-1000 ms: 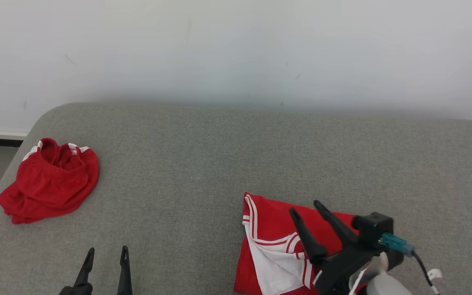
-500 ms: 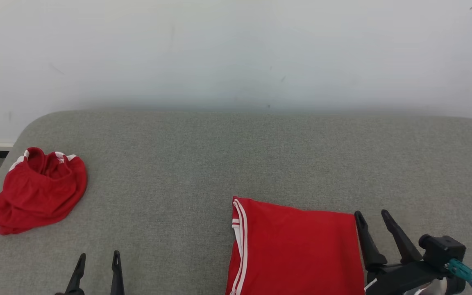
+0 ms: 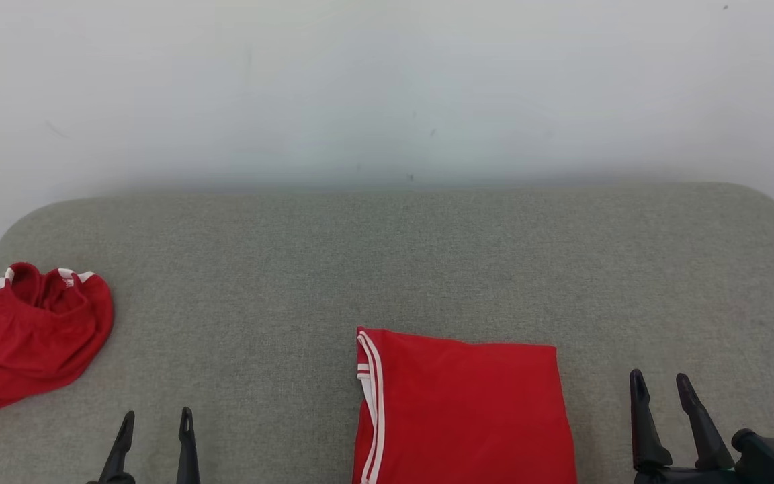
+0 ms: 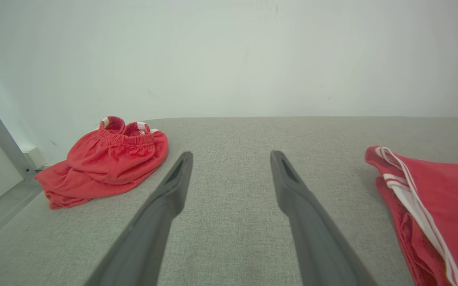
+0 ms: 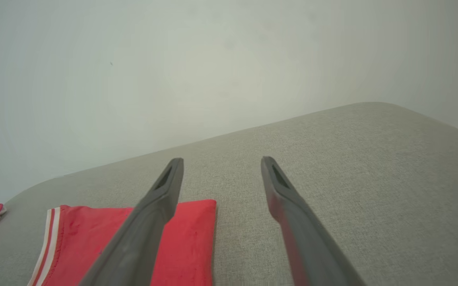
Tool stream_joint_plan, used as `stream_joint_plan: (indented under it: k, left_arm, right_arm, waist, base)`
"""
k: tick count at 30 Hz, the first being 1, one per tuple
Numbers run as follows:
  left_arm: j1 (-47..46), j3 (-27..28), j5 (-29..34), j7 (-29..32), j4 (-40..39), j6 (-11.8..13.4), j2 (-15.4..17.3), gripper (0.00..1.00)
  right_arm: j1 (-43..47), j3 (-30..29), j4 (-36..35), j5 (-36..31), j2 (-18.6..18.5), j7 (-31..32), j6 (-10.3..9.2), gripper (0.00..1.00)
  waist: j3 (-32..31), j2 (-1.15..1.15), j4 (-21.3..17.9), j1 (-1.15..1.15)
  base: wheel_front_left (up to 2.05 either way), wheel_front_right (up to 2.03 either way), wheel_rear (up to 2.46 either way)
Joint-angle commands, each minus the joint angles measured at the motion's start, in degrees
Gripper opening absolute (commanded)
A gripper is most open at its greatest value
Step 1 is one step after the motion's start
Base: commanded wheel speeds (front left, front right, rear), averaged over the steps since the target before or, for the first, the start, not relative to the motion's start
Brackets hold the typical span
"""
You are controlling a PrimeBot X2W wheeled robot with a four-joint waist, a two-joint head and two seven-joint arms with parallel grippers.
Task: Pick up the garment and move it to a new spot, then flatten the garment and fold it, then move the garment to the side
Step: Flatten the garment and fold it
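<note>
Right fingers [image 3: 640,423] and left fingers [image 3: 122,445] both stand apart, empty. Folded red garment [image 3: 461,410] lies on the table [image 3: 427,255] between them, nearer my right. To move it aside, I'd pinch every layer at both edges, lift level, avoid the crumpled red cloth [image 3: 31,329].

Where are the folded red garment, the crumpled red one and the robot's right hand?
folded garment [image 3: 467,410], head view, middle of its flat red top.
crumpled garment [image 3: 34,336], head view, centre of the heap.
right hand [image 3: 658,376], head view, midway between its two fingertips.
</note>
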Motion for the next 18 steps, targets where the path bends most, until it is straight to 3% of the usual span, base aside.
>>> stream_joint_plan:
  k: [1,18]
  left_arm:
    - [0.6,0.0,0.5,-0.2,-0.4,0.1,0.1,1.0]
    - [2.0,-2.1,2.9,-0.2,-1.6,1.4,1.0,1.0]
  right_arm:
    - [0.8,-0.2,-0.2,-0.5,0.3,-0.3,-0.12,1.0]
    - [4.6,-0.3,-2.8,-8.0,2.2,-0.5,-0.12,1.0]
  waist:
    - [-0.1,0.0,-0.6,0.0]
    - [-1.2,0.0,-2.6,0.0]
  base:
    - [0.0,0.0,0.0]
    - [0.0,0.0,0.0]
